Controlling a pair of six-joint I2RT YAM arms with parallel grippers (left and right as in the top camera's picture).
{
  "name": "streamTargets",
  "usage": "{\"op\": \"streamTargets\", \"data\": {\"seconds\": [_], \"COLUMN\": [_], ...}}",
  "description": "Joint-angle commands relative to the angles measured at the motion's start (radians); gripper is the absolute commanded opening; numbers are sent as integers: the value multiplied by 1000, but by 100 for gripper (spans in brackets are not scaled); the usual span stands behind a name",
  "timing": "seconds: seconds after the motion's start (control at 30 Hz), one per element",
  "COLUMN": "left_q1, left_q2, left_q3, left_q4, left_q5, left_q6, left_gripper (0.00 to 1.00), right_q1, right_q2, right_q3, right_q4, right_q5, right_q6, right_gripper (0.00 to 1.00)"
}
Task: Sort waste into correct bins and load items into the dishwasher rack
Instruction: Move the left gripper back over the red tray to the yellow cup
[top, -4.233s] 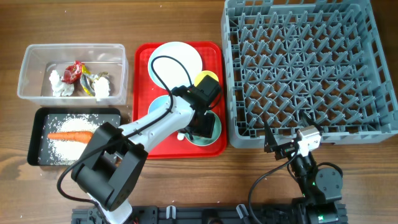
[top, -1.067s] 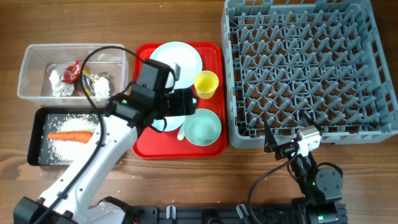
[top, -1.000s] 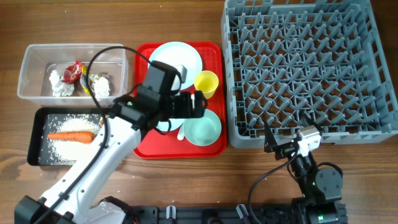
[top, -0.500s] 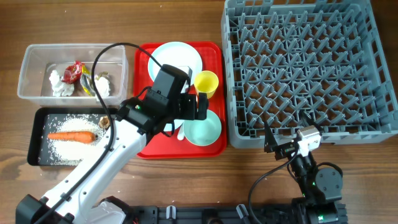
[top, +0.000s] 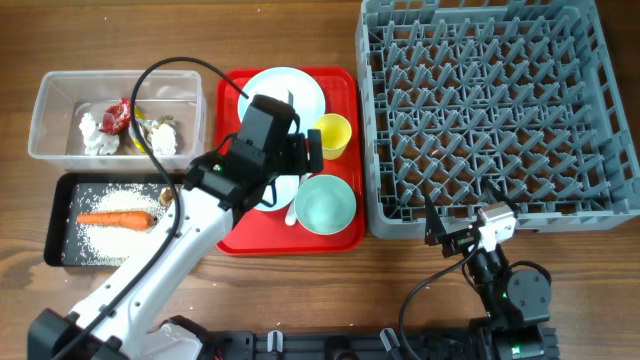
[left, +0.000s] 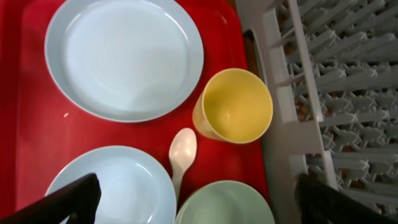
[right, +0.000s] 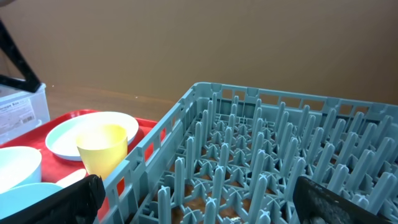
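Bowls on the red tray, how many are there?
2. The green bowl sits in the red tray's near right corner. The bluer bowl is beside it, past the white spoon, mostly under the left arm from overhead.

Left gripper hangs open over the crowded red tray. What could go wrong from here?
1. The yellow cup, white spoon, blue bowl and green bowl sit packed together below the left gripper; closing on one may knock the cup over.
2. The spoon lies flat between the bowls, so the fingers could strike a rim or slip off.
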Motion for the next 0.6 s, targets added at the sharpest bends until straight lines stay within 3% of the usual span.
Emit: {"op": "streamTargets", "data": {"seconds": [0.0,0.17,0.33,0.57], "left_q1": [3,7,6,6], "left_q2": [79,203,235,354], "left_q3": [11,11,11,11], "left_q4": [95,219,185,232], "left_q5": [55,60,65,65], "left_q6": [-52,-123,-124,-171], "left_gripper": [100,95,70,70], "right_q1": [-5,-5,-5,-5], "right_q2": [-5,-5,-5,-5], "right_q3": [-1,-1,-1,-1], "right_q4": [3,3,3,3], "right_q5": [13,13,13,13], "right_q6": [-9,-9,-9,-9], "right_gripper": [100,100,100,100]}}
